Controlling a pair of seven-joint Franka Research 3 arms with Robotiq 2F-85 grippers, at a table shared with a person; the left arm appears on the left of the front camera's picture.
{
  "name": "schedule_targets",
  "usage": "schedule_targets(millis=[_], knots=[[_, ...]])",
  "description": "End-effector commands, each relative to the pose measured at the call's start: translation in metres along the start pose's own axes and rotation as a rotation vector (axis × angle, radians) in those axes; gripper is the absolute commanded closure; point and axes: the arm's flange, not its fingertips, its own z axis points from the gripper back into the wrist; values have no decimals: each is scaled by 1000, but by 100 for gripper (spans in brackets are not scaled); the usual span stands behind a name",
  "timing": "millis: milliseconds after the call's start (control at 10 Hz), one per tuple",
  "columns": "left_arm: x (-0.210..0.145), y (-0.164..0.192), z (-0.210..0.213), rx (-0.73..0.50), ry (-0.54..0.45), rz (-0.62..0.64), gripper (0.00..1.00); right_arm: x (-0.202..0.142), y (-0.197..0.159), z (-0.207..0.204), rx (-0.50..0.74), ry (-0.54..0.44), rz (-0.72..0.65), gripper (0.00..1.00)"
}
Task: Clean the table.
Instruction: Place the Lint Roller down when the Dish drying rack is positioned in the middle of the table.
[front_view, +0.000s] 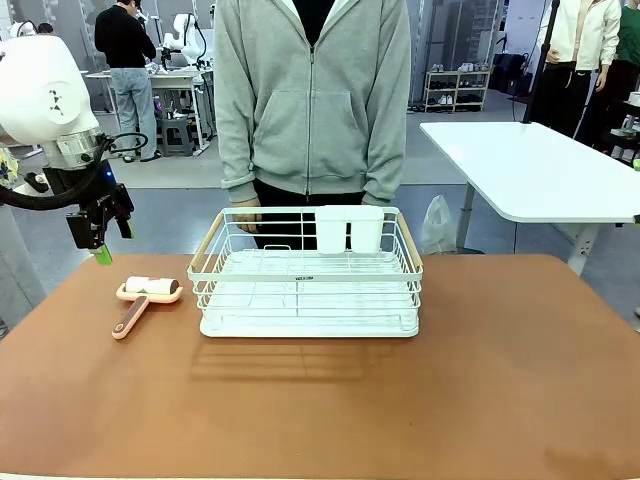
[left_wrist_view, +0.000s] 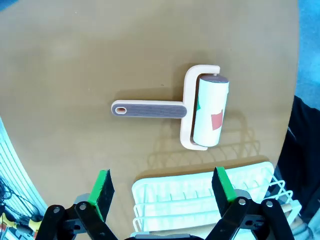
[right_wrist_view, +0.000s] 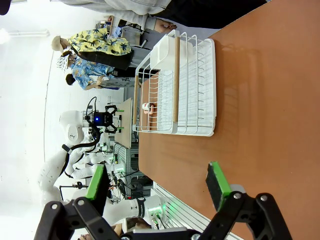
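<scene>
The left gripper hangs above the table near its left far corner, jaws spread wide and empty. Directly beneath it a lint roller lies flat on the reddish-brown top, handle pointing away from the white wire rack, which stands just beside it at the table's middle. The right gripper is also spread open, holding nothing. A person stands behind the rack.

You saw a white wire rack holding a white cup holder, and a pink lint roller lay just beside it.
</scene>
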Motion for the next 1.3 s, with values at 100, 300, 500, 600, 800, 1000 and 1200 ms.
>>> schedule_targets(millis=[100,300,500,600,800,1000,1200], knots=[[-2,-1,6,13,-7,1,0,-1,2,1,11,-2,5,0],[-1,-1,2,1,0,-2,0,-1,2,1,11,-2,5,0],[-1,-1,2,1,0,-2,0,-1,2,1,11,-2,5,0],[-1,-1,2,1,0,-2,0,-1,2,1,11,-2,5,0],[-1,-1,2,1,0,-2,0,-1,2,1,11,-2,5,0],[-1,-1,2,1,0,-2,0,-1,2,1,11,-2,5,0],[-1,-1,2,1,0,-2,0,-1,2,1,11,-2,5,0]])
